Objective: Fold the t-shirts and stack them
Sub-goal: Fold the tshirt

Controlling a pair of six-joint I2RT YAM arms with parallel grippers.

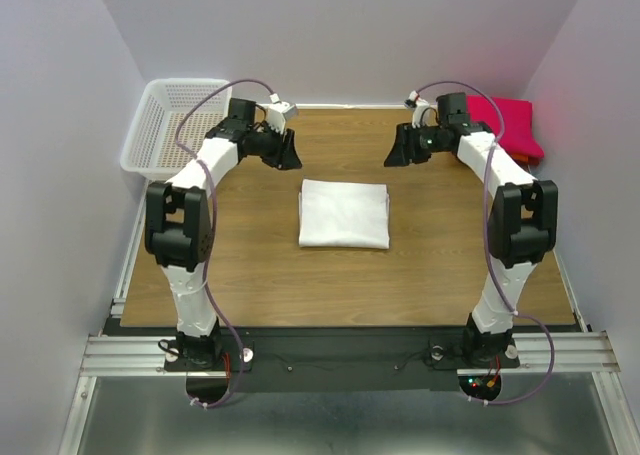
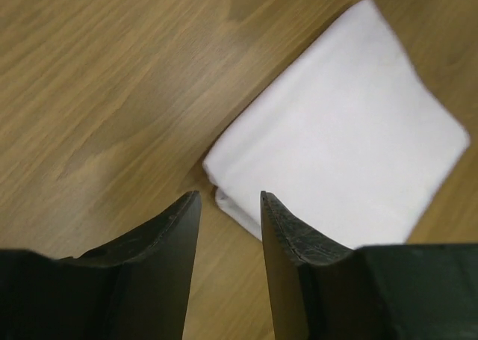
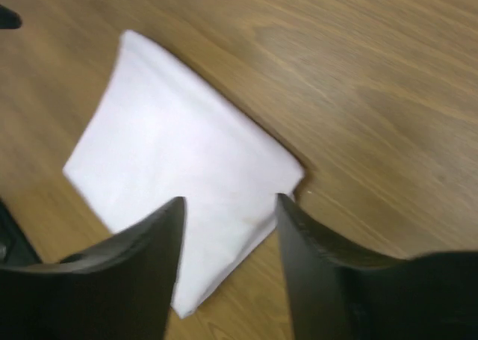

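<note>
A white t-shirt point(image 1: 344, 214), folded into a neat rectangle, lies flat in the middle of the wooden table point(image 1: 250, 275). Red/pink t-shirts point(image 1: 512, 123) lie piled at the back right corner. My left gripper point(image 1: 289, 155) hangs above the table beyond the white shirt's far left corner, open and empty. My right gripper point(image 1: 396, 154) hangs beyond the far right corner, open and empty too. The left wrist view has the white t-shirt point(image 2: 343, 123) past my open left gripper point(image 2: 230, 196). In the right wrist view the white t-shirt point(image 3: 172, 153) lies below my open right gripper point(image 3: 230, 199).
A white plastic lattice basket point(image 1: 172, 123) stands at the back left corner of the table. Purple walls close in on the left, right and back. Both arms arch over the table's sides from their bases at the near edge.
</note>
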